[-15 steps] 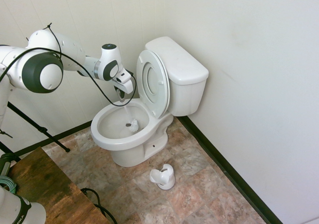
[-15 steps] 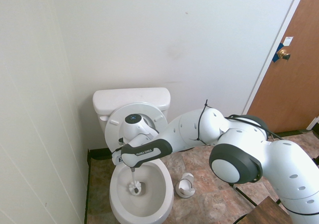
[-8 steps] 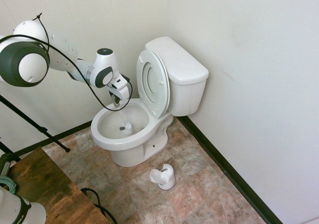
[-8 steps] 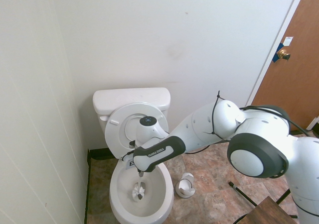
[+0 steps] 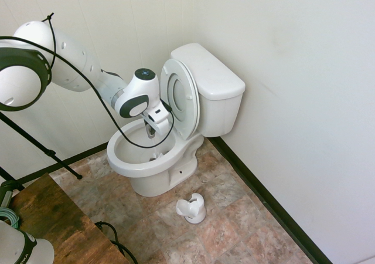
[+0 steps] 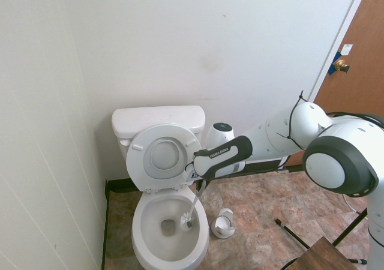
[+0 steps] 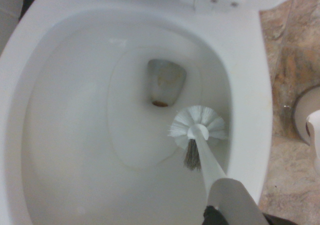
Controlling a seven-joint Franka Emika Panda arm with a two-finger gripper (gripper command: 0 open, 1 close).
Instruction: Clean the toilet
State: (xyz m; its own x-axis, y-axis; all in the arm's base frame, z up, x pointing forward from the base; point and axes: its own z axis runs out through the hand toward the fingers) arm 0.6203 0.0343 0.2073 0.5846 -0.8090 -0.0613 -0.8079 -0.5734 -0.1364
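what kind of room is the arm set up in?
Most likely a small bathroom: there's a toilet with its lid raised, a toilet brush inside the bowl, and a white brush holder on the floor beside it.

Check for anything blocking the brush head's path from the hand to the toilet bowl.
Nothing visible blocks it: the hand holds the brush, its head already inside the open toilet bowl.
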